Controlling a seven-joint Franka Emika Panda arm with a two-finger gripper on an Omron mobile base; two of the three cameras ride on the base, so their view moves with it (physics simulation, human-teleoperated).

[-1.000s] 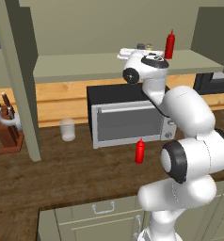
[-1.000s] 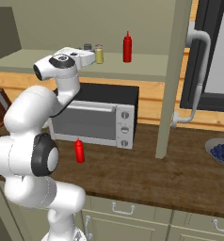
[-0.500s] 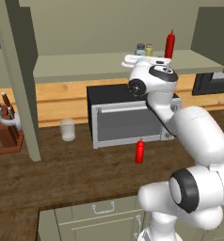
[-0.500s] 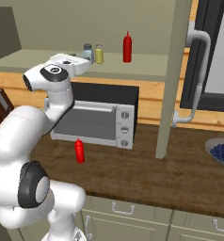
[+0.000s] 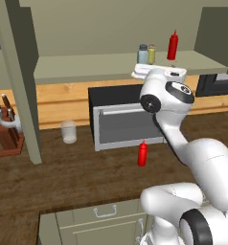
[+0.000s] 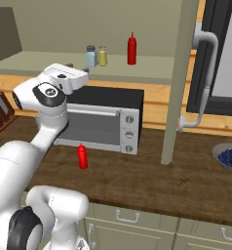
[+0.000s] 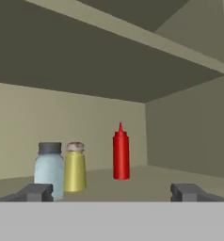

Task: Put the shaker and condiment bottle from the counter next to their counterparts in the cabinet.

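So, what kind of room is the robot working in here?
Most likely a kitchen, though a rendered one: a black toaster oven with a silver front stands on a wooden counter, a knife block sits nearby, and shakers and a red bottle stand in the cabinet.

The pale blue-grey shaker (image 7: 50, 169) with a grey cap stands upright on the cabinet shelf (image 5: 87, 66), just beside the yellowish shaker (image 7: 75, 167) with its silver cap; in the hand view the two look touching or nearly so. Seen from the left base view, the blue-grey shaker (image 5: 142, 53) is left of the yellowish one (image 5: 151, 53). A slim red squeeze bottle (image 7: 121, 152) with a pointed nozzle stands upright on the same shelf, near the shakers and to their right, towards the cabinet's side wall. The matching red condiment bottle (image 5: 142, 153) stands upright on the dark wood counter (image 5: 63, 177), well below the shelf.
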